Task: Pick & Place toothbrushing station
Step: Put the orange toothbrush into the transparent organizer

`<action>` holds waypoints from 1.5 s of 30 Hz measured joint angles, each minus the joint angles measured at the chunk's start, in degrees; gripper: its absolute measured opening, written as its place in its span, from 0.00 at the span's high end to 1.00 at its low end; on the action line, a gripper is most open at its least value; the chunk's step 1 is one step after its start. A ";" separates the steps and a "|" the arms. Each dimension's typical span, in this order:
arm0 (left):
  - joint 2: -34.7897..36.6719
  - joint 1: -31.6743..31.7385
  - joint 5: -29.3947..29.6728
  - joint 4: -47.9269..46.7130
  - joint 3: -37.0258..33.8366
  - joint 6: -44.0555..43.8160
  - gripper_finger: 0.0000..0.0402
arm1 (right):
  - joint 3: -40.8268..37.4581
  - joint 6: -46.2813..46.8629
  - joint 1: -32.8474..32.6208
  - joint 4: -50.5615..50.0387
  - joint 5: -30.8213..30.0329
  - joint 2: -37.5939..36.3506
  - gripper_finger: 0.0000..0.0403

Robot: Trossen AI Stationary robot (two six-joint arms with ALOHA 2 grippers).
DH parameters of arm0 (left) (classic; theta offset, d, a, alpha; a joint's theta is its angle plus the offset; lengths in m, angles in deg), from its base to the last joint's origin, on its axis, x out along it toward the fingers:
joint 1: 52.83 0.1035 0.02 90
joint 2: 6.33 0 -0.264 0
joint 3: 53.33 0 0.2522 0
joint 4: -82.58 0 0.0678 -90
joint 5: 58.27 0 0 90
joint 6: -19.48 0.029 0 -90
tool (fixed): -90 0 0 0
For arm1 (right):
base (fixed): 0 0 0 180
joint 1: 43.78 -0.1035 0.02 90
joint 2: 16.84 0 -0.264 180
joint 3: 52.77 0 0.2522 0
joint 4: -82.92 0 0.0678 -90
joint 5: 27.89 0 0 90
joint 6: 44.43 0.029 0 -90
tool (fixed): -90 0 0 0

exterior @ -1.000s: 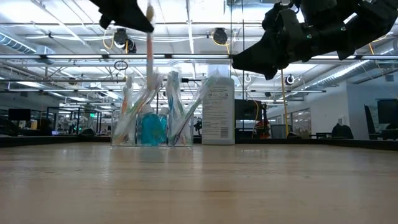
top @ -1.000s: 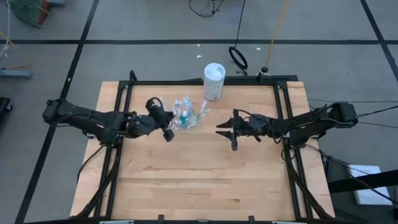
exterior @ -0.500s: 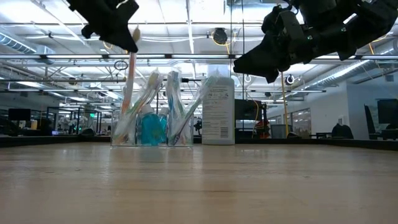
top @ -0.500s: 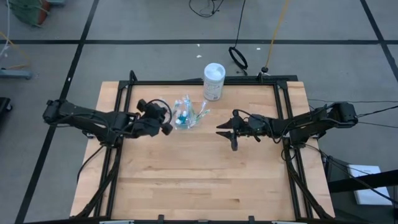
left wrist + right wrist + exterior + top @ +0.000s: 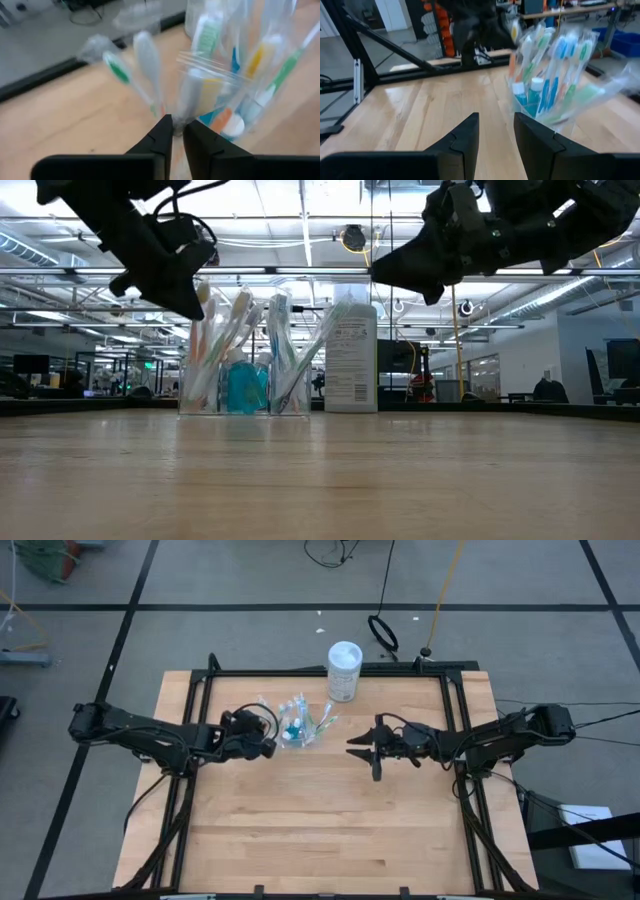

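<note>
- Hovering beside the small clear plastic cup [image 5: 299, 727], the left tool [image 5: 268, 743] is seen on the side of the cup facing the tabletop's left edge, just beside the cup's rim; the left arm is therefore much the nearer one.
- The left tool's two dark fingers [image 5: 161, 135] are seen nearly together with only a thin slit between them, and what looks like a toothbrush handle [image 5: 186, 102] stands just beyond their tips; whether that handle is pinched or already let go cannot be told.
- The cup stands upright near the middle of the tabletop's far edge, on the wooden tabletop [image 5: 320, 830], with a white cylindrical plastic container [image 5: 343, 670] just beyond it towards that far edge.
- Many slim toothbrushes [image 5: 228, 340] in white, green, blue and orange are held in the cup, heads up, their long axes near vertical and fanned outwards; small bottles of teal liquid with white caps [image 5: 536, 89] are seen among them, and a teal mass shows low in the cup.
- The right tool [image 5: 352, 745] waits above the tabletop's middle, well apart from the cup on its right-edge side, released, with a clear gap between its fingers [image 5: 460, 137] and nothing held.
- The next move is judged to be a wider opening of the left tool's fingers by the fanned brush heads.
</note>
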 joint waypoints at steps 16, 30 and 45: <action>-0.69 -0.02 -7.57 0.94 -1.16 -3.15 0.79 | 0.00 -10.46 0.11 11.73 0.00 0.00 0.72; -0.70 -0.46 -9.29 0.54 -1.16 2.87 0.79 | 0.02 -5.89 0.11 8.15 0.03 -0.02 0.72; -0.76 0.81 -10.71 0.51 -1.16 9.97 0.79 | 0.02 -1.23 -0.31 2.05 0.00 -0.02 0.72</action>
